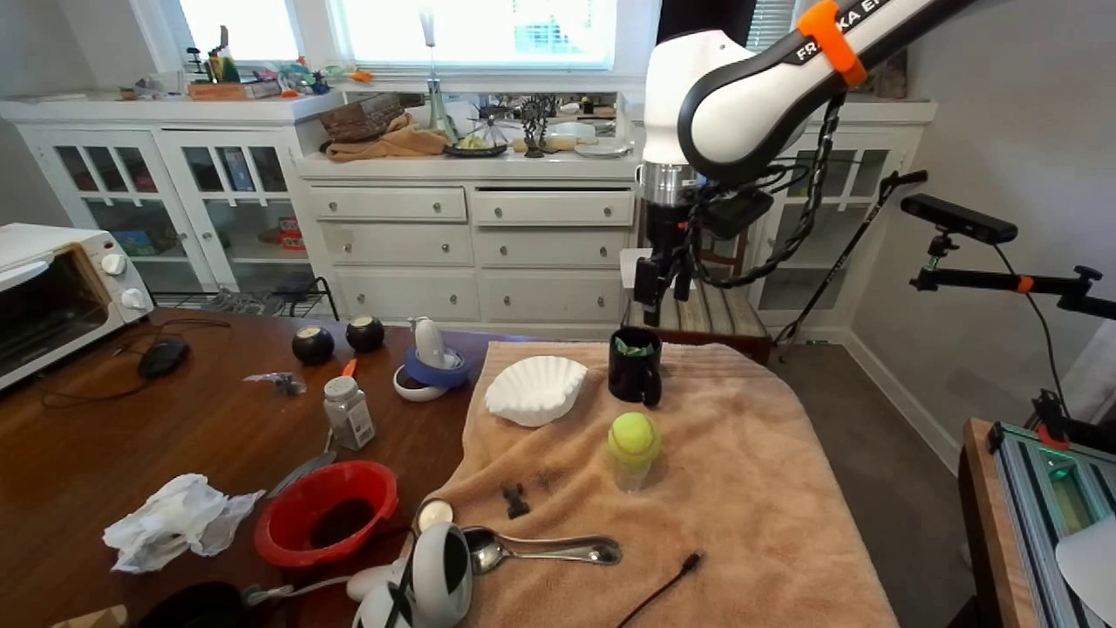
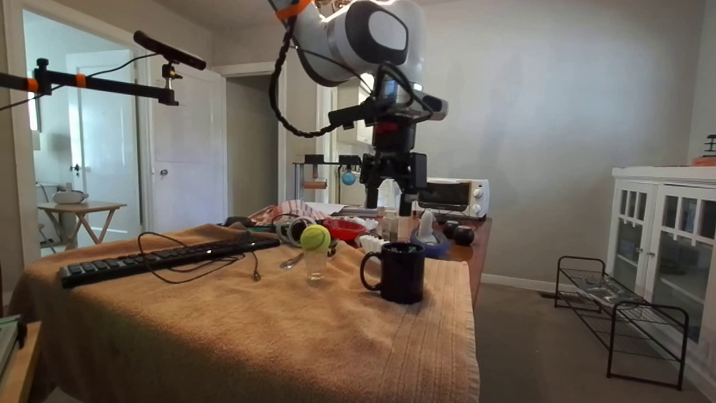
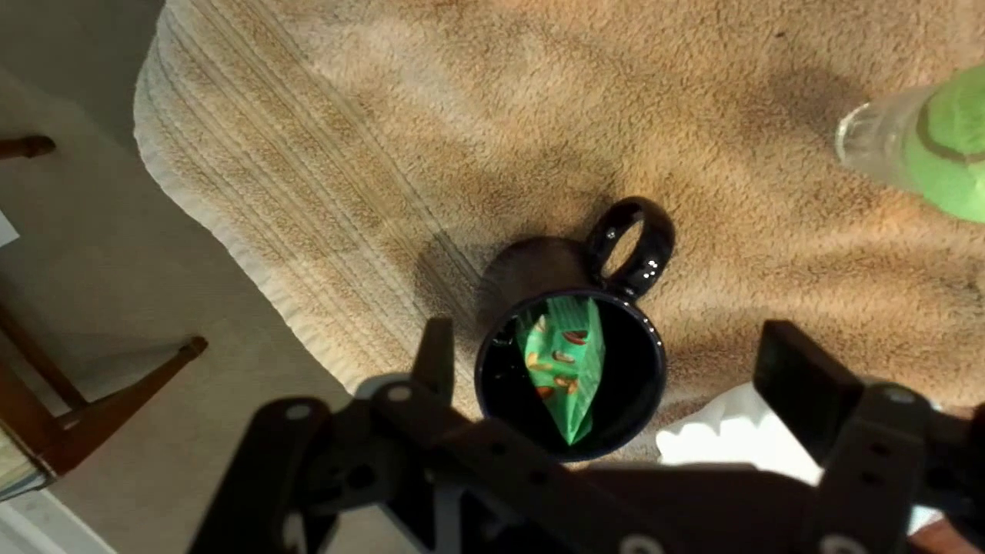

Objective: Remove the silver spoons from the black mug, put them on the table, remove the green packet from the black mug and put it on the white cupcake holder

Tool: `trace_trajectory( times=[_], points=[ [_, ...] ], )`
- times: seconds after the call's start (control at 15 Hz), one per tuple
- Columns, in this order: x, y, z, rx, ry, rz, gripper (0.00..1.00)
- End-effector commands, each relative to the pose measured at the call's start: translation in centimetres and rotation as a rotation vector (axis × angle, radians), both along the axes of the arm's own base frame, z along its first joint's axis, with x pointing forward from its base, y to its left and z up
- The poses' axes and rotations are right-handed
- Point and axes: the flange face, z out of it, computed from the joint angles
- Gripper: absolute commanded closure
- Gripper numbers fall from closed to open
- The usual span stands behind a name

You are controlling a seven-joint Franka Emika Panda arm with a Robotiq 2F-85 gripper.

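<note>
The black mug [image 1: 629, 381] stands upright on the tan towel, also in an exterior view [image 2: 404, 274] and the wrist view [image 3: 535, 269]. The green packet [image 3: 565, 369] is inside the mug; its top shows in an exterior view [image 1: 635, 350]. No spoon shows in the mug. Silver spoons [image 1: 558, 549] lie overlapping on the towel, and show small in an exterior view [image 2: 292, 261]. The white cupcake holder [image 1: 536, 390] sits beside the mug, partly behind my finger in the wrist view [image 3: 731, 431]. My gripper [image 2: 389, 204] is open and empty above the mug, its fingers [image 3: 604, 346] apart.
A tennis ball [image 1: 634, 440] on a clear glass [image 2: 315, 266] stands near the mug. A keyboard [image 2: 168, 260] with cables lies on the towel. A red bowl [image 1: 370, 488], a shaker [image 1: 349, 414] and a blue tape roll [image 1: 436, 372] stand on the wooden table [image 1: 87, 436].
</note>
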Motion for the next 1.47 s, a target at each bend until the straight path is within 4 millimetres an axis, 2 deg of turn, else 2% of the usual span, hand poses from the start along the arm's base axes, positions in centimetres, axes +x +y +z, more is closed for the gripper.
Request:
trace_trajectory(
  times=[0.0,0.33,1.0,1.4],
  points=[
    [0.4,-1.5,-0.5,0.004,-0.011,0.085,0.0],
    [0.1,-1.5,0.0,0.002,-0.001,0.045,0.0],
    [4.2,-2.5,-4.4,-0.04,-0.026,0.204,0.0],
    [6.0,-1.3,-5.3,-0.059,-0.027,0.218,0.12]
  ],
)
